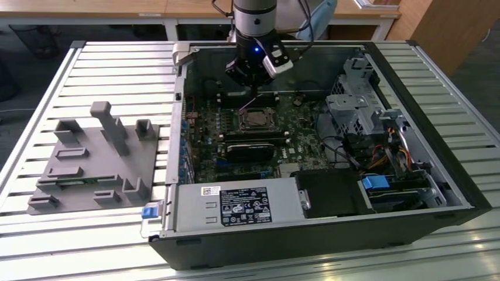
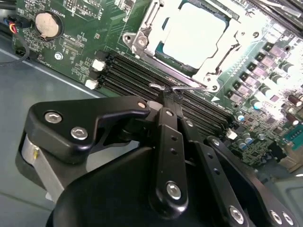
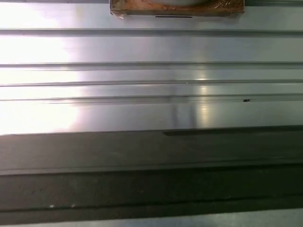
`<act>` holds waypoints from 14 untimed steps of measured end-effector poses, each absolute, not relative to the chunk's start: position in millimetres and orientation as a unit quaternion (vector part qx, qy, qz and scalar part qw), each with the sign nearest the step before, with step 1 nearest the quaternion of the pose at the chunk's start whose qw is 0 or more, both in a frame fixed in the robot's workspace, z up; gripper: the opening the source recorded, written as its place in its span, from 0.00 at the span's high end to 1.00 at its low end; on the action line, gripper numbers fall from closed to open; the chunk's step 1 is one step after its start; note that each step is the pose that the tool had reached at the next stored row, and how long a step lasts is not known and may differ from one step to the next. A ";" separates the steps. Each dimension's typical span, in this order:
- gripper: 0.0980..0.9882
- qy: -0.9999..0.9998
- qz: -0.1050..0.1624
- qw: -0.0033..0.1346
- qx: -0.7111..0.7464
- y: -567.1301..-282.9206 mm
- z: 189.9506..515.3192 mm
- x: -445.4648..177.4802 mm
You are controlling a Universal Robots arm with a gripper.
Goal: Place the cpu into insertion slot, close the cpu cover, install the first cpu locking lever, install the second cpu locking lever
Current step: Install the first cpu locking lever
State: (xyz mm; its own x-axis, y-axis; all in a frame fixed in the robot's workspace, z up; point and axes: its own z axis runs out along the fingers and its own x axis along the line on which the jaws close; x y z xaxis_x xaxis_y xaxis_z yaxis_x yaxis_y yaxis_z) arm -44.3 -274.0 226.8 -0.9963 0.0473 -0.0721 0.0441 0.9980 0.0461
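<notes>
We see the pincer (image 1: 250, 88) upper centre in the exterior view, narrow, fingers together, tips at a thin wire lever (image 2: 163, 88). The cpu (image 1: 256, 120) sits mid-frame, seated on the board (image 2: 85, 52), cpu cover (image 2: 147, 40) down over it.

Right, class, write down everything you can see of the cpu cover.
The cpu cover is a thin silver metal frame with a square window, lying closed and flat over the cpu, whose pale top shows through. It sits on the green board beside the black memory slots. At that edge the gripper is shut, its tips just touching a wire locking lever.
</notes>
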 end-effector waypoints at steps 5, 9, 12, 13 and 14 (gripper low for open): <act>0.99 0.998 0.023 0.046 0.023 -273.9 226.5 -44.8; 0.99 0.998 0.023 0.046 0.023 -273.9 227.6 -47.4; 0.99 0.998 0.025 0.046 0.023 -273.7 229.3 -48.9; 0.99 0.998 0.026 0.046 0.023 -273.6 229.7 -49.4; 0.99 0.998 0.027 0.046 0.023 -273.6 230.1 -50.0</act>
